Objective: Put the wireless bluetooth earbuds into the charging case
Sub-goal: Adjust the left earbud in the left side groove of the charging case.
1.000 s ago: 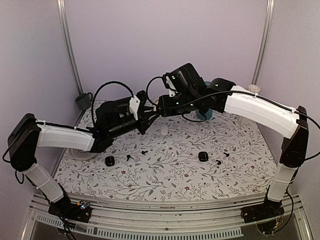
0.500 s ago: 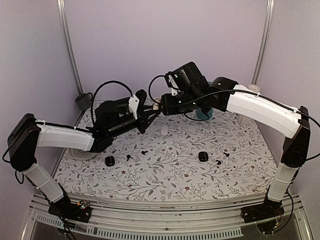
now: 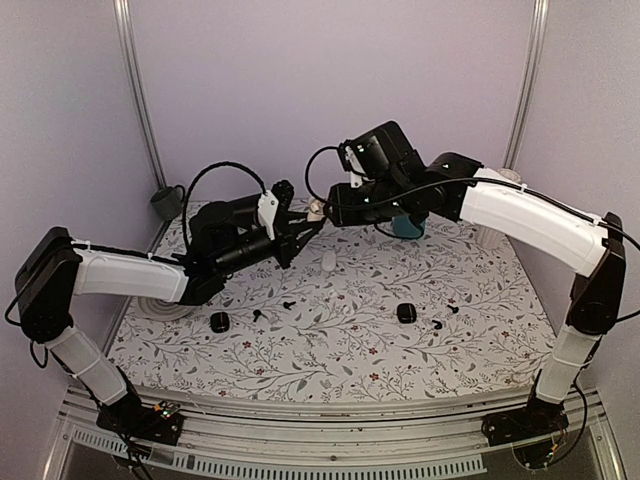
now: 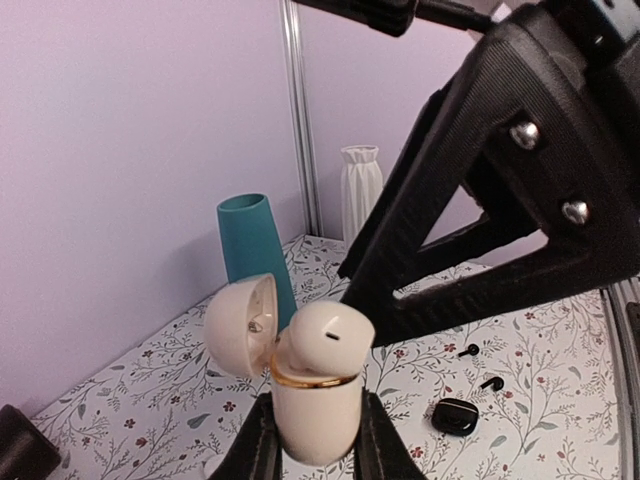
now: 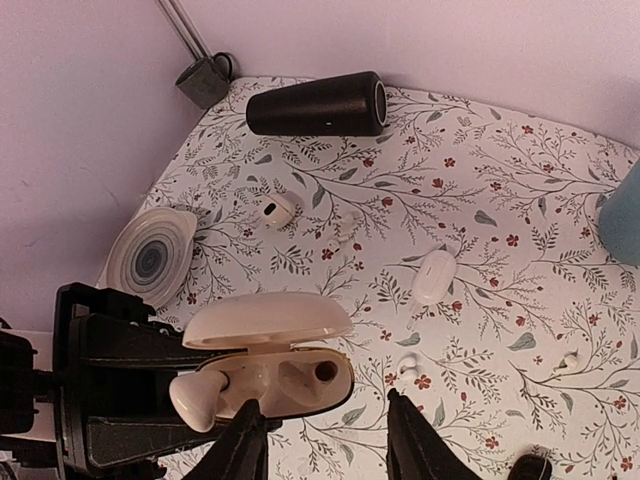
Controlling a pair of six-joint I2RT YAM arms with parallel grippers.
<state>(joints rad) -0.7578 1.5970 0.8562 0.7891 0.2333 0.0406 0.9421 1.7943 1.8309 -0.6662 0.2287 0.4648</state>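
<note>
My left gripper (image 4: 312, 445) is shut on a cream charging case (image 4: 312, 410) with a gold rim, held upright above the table with its lid (image 4: 240, 325) hinged open. One white earbud (image 4: 325, 340) sticks out of the case, only partly sunk in. In the right wrist view that earbud (image 5: 195, 395) sits in the left slot of the case (image 5: 290, 395), and the other slot (image 5: 325, 372) is bare. My right gripper (image 5: 330, 450) hovers just over the case, open, with nothing between its fingers. Loose white earbuds (image 5: 408, 367) lie on the table below.
The floral table (image 3: 340, 350) holds two black cases (image 3: 219, 321) (image 3: 405, 313), small black earbuds (image 3: 289, 302) (image 3: 438, 324), a shut white case (image 5: 433, 275), a black cylinder (image 5: 317, 103), a round plate (image 5: 150, 258), a teal vase (image 4: 255, 245) and a white vase (image 4: 362, 190).
My right gripper has drawn back a little to the right and upward from the case. The left arm and the case have stayed put.
</note>
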